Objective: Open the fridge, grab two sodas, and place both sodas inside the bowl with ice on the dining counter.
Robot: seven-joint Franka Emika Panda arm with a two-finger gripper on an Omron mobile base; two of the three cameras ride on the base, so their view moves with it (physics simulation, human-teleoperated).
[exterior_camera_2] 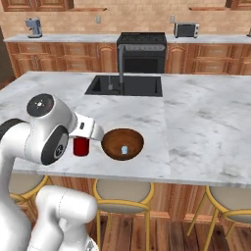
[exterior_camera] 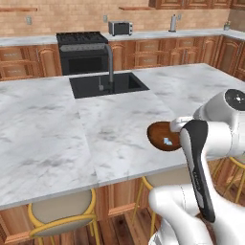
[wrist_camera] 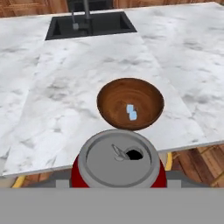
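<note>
A red soda can [exterior_camera_2: 81, 146] hangs in my gripper [exterior_camera_2: 81, 139], which is shut on it, just over the near edge of the dining counter [exterior_camera_2: 196, 127]. In the hand view the can's silver top [wrist_camera: 119, 159] is very close and hides the fingertips. The reddish-brown wooden bowl [exterior_camera_2: 122, 143] stands on the marble right beside the can, to its right, with two pale ice cubes [wrist_camera: 131, 112] inside. From the left base view my arm covers part of the bowl [exterior_camera: 160, 135]. The fridge is out of view.
A black sink [exterior_camera: 107, 84] with a tall tap [exterior_camera: 110, 61] is set in the island behind the bowl. Yellow-legged stools [exterior_camera_2: 122, 195] stand under the near edge. A black oven range [exterior_camera: 82, 50] and a toaster [exterior_camera: 120, 27] line the back wall.
</note>
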